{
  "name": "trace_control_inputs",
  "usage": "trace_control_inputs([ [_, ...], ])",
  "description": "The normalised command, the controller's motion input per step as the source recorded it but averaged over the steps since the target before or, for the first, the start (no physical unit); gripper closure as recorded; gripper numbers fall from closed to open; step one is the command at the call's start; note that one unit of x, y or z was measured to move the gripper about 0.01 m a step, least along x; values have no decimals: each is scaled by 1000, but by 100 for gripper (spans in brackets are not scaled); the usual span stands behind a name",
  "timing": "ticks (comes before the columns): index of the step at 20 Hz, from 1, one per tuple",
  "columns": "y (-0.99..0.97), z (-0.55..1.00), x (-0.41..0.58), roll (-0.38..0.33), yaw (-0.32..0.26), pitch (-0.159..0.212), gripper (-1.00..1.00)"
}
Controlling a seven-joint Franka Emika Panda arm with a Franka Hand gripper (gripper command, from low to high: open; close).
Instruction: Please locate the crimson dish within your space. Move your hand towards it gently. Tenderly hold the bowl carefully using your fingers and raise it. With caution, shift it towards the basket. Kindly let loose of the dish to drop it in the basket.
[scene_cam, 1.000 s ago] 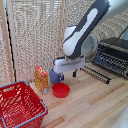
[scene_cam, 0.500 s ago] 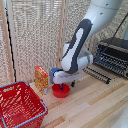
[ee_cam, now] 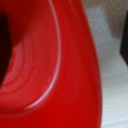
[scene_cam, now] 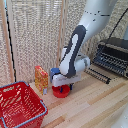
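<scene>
The crimson dish (scene_cam: 61, 91) is a small glossy red bowl standing on the wooden table, right of the basket in the exterior view. My hand (scene_cam: 63, 83) is lowered straight onto it, its white body covering the bowl's top. The fingers are wide open there. In the wrist view the dish (ee_cam: 45, 65) fills almost the whole picture, very close, with its rim curving across. The red wire basket (scene_cam: 19, 105) with a blue-grey rim stands at the exterior view's lower left, apart from the bowl.
An orange box (scene_cam: 41, 78) stands just left of the bowl, with a blue mug (scene_cam: 54, 73) behind it. A black rack-like appliance (scene_cam: 111, 57) sits at the right. A slatted screen (scene_cam: 35, 35) backs the table.
The arm has come down, from above the bowl onto it. The bowl and basket have not moved.
</scene>
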Motion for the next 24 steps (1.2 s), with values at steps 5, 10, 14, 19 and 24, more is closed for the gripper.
trace_control_inputs([
  [5, 0, -39, -37, 0, 5, 23, 100],
  [10, -66, 0, -11, 0, -1, 26, 100],
  [14, -353, 410, 5, 39, -4, 71, 100],
  [19, -319, 1000, 31, 31, -42, 19, 100],
  [24, -151, 1000, 94, 18, 2, 34, 100],
])
